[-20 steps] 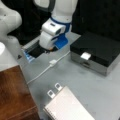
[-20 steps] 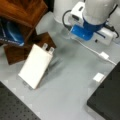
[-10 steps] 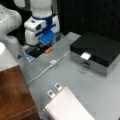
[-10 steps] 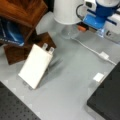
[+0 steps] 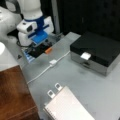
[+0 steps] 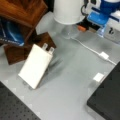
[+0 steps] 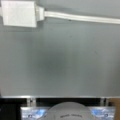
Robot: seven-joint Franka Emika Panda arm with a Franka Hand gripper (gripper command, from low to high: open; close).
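In both front views the hand's [image 5: 40,48] fingertips are too blurred to tell apart. The white cable [image 7: 82,18] ahead of it runs off the wrist view's right edge.

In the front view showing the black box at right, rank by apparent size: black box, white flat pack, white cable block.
1. black box
2. white flat pack, cut off by the frame and nearer the camera, so this rank is unsure
3. white cable block

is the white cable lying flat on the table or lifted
Flat: the white cable and its block lie along the grey table; the gripper hangs apart from it.
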